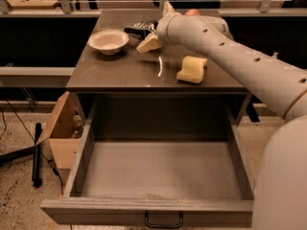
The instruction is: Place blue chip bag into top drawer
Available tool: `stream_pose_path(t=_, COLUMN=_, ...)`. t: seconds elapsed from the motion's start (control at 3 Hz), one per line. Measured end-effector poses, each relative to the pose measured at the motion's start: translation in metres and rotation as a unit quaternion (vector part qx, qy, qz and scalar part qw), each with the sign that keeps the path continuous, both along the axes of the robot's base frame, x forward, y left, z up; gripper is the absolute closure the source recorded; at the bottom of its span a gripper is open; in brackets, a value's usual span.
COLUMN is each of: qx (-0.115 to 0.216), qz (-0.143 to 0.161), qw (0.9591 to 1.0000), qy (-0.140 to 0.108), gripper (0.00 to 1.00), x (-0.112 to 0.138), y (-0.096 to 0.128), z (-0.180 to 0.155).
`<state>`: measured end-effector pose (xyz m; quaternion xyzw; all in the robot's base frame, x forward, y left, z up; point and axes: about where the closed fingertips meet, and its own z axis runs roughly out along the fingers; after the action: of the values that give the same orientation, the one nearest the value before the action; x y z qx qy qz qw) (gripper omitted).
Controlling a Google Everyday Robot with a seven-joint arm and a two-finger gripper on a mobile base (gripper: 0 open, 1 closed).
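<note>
Gripper (149,42): over the back of the cabinet top (120,73), right beside the bag. Wide open.
Blue chip bag (138,30): on the rear of the top, between the white bowl (109,41) and the gripper, partly hidden by the arm.
Top drawer (158,174): pulled well out below the top, black handle (163,220) at the front.
Yellow sponge (192,69): right side of the top, apart from the bag.

We see an off-white tubular arm (240,63): smooth, small dark holes in a row along it, fatter rounded segment at lower right. Cream gripper (148,43) over the back of the counter (120,73).
</note>
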<state>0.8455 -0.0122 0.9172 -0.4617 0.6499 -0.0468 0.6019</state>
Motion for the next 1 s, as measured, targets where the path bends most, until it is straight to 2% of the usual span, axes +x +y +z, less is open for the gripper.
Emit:
stream_pose_path(t=0.33, qx=0.001, qz=-0.011, qw=0.9999, qy=-0.006, gripper=0.20, x=0.017, y=0.001, z=-0.008)
stream_pose_path(t=1.0, qx=-0.002, qz=-0.012, qw=0.9998, qy=-0.015, gripper=0.66, x=0.030, y=0.009, z=-0.011)
